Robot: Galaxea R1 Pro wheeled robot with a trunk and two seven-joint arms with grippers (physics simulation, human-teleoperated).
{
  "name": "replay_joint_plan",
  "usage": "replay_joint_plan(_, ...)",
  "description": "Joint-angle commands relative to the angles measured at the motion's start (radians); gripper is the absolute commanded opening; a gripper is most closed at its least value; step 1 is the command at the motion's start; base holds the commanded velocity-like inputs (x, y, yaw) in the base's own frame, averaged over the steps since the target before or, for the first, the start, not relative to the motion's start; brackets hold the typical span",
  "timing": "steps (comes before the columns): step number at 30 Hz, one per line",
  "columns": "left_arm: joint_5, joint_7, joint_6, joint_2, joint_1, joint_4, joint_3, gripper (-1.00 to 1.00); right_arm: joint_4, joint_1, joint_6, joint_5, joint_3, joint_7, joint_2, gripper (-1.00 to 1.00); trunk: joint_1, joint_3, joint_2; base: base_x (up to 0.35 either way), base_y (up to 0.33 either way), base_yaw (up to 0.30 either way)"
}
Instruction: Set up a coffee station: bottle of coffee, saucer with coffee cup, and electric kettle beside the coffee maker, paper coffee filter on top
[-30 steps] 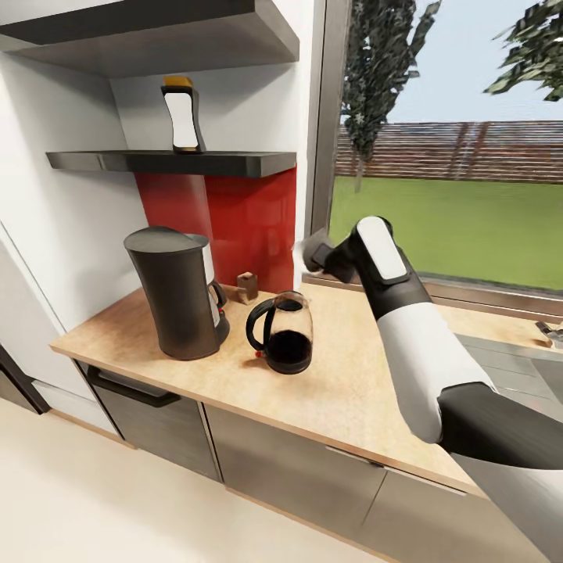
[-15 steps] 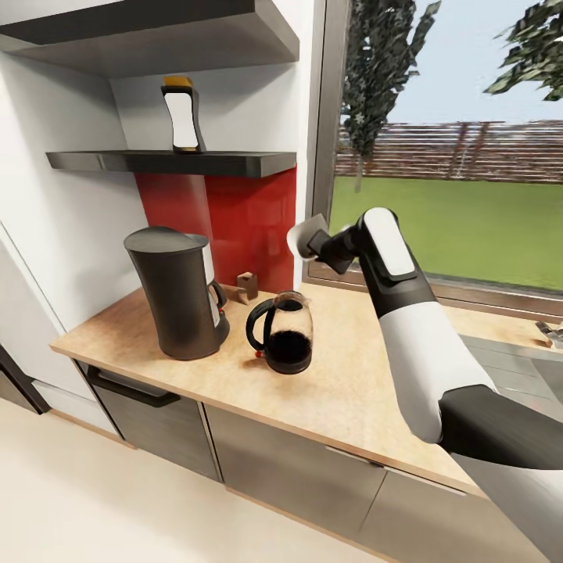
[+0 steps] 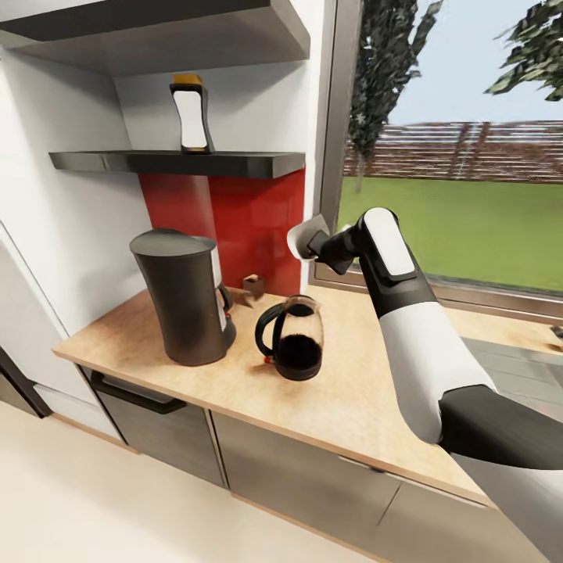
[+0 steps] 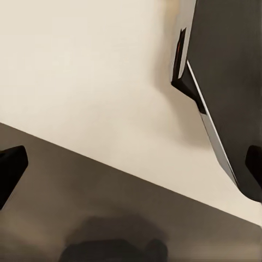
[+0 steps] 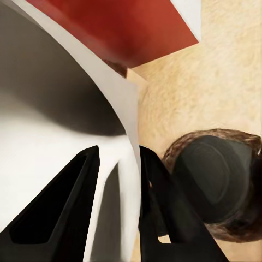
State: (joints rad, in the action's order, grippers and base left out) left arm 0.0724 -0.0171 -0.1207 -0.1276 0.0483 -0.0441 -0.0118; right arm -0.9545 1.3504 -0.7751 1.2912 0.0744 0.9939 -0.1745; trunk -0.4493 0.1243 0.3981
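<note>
Light wood grain runs the length of the countertop (image 3: 367, 399) in the head view, and on it the coffee maker (image 3: 184, 297) stands upright, its long axis vertical and its slanted top tipping toward the room. Just beside it, apart, sits the electric kettle (image 3: 293, 338), upright, black handle pointing toward the maker. Up on the kitchen shelf (image 3: 180, 162) the bottle of coffee (image 3: 191, 112) stands on end, white label facing the room. The right gripper (image 3: 311, 242) is raised above the kettle and grips the paper coffee filter (image 3: 301, 236), a white piece jutting toward the red wall panel (image 3: 250, 223).

In the left wrist view the two dark fingertips (image 4: 10, 168) sit far apart with nothing between them, floor and a cabinet edge beyond.

In the right wrist view the dark fingers (image 5: 65, 213) pinch the filter's (image 5: 60, 136) white sheet from both sides; past it the kettle's (image 5: 214, 183) black lid faces straight up
</note>
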Motion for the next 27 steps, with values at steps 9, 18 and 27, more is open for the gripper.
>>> replay_joint_plan(9, 0.007, 0.0, -0.002, 0.003, -0.001, -0.002, 0.0, 1.0, 0.004, 0.002, 0.003, 0.006, 0.015, -0.054, 0.0, -1.0, -0.001, 0.002, 0.002, 0.005, 0.006, 0.077)
replay_joint_plan(18, 0.007, -0.001, -0.002, 0.025, -0.001, -0.002, 0.0, 1.0, 0.277, 0.241, 0.06, 0.006, 0.037, -0.105, 0.0, -1.0, -0.001, 0.002, 0.002, 0.0, 0.0, 0.001)
replay_joint_plan(27, 0.007, -0.001, -0.002, 0.03, 0.002, -0.003, 0.0, 1.0, 0.373, 0.315, 0.127, 0.008, 0.034, -0.105, 0.0, -1.0, -0.001, 0.002, 0.002, 0.0, 0.0, 0.0)
